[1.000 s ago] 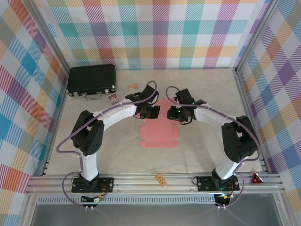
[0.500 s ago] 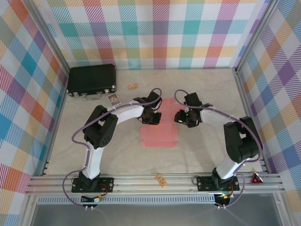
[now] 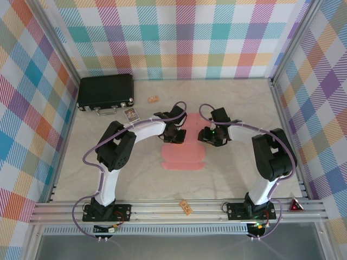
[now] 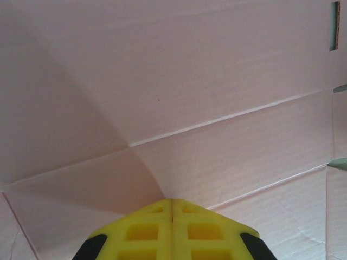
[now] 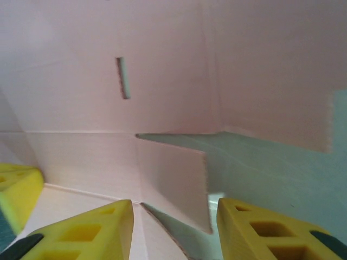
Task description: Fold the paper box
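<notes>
Two grippers are held low at either side of the paper box [image 3: 184, 154], a flat salmon-pink die-cut card sheet laid unfolded on the pale stone-patterned table [image 3: 244, 173]. The sheet's narrow upper part is found between the two tools; its wider lower part is spread just behind them, toward the arm bases.

Left gripper [image 3: 174, 135]: placed at the sheet's left edge. From the left wrist, its yellow fingers [image 4: 146, 233] are seen pressed together tip to tip [image 4: 172, 203], with nothing caught between them. The tips are set down against the pink card [image 4: 217, 81]. Two crease lines are seen crossing the card just ahead of the tips, and a narrow slot far ahead to their right.

Right gripper [image 3: 209, 135]: placed at the sheet's right edge. From the right wrist, its jaws are seen standing partly apart [image 5: 174, 208], and nothing is gripped. A small flap of the card [image 5: 173, 173] with a serrated edge is seen in the gap ahead of the tips. Whether it is touched cannot be told.

A black rectangular hard case [image 3: 105, 92] is noted well off to the left of the left gripper, further from the bases. A small tan card scrap [image 3: 154, 99] is noted between case and gripper.
</notes>
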### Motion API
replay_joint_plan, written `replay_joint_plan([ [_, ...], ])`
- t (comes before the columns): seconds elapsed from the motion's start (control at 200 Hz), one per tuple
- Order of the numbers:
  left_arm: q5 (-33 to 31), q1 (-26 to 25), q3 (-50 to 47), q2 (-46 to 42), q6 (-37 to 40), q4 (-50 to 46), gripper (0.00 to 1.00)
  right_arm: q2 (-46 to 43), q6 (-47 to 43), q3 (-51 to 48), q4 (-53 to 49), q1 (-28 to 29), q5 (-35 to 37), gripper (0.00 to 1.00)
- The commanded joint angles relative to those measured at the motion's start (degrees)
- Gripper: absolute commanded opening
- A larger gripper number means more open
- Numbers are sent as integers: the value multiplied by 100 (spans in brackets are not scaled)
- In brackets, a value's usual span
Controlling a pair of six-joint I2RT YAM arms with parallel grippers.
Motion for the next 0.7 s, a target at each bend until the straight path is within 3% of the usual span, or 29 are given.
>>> replay_joint_plan([
  [0.0,-197,-44,-82,156,55,-211,0,35,-33,-38,295,-26,-350,44],
  [0.33,-206,-48,-74,179,70,-208,0,-155,-247,-125,591,-10,-933,41],
  [0.695,-267,-48,-105,167,111,-218,0,212,-288,117,727,80,-1349,36],
])
